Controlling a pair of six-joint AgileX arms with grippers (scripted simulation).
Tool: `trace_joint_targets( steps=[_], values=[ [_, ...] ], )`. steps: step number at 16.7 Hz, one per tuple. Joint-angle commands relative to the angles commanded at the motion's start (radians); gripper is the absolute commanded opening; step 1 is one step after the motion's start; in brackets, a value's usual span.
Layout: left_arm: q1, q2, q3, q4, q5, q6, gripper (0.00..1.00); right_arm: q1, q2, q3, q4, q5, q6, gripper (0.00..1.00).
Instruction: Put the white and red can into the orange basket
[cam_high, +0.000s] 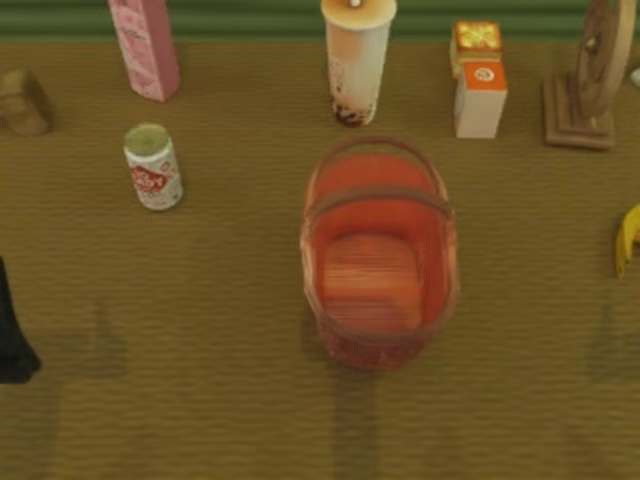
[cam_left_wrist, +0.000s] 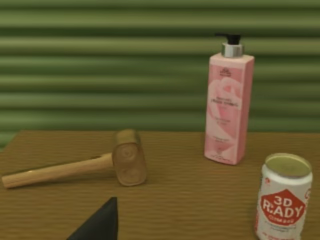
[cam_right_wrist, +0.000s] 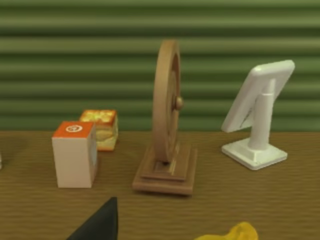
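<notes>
White and red can (cam_high: 153, 167) stands upright, well apart from left fingers (cam_left_wrist: 102, 221), whose state I cannot tell.

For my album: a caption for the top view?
Can upright left of empty basket, untouched.

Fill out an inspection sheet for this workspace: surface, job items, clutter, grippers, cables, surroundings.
Surface: brown woven table top.
Job items: white and red can upright at left, apart from the orange basket at centre; basket holds nothing.
Clutter: pink pump bottle, wooden mallet, bubble-tea cup, two small boxes, wooden wheel stand, white stand, banana.
Grippers: left gripper at the left edge; right out of the top view.
Cables: nothing seen.
Surroundings: green slatted wall.
</notes>
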Motion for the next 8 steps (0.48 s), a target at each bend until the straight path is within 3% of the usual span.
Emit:
trace_joint_targets(
  steps=[4, 8],
  values=[
    [-0.007, 0.025, 0.028, -0.021, 0.004, 0.007, 1.00, 0.000, 0.000, 0.000, 0.000, 0.000, 0.000, 1.00],
    [-0.038, 0.187, 0.195, -0.143, 0.021, 0.053, 1.00, 0.000, 0.000, 0.000, 0.000, 0.000, 0.000, 1.00]
  ],
)
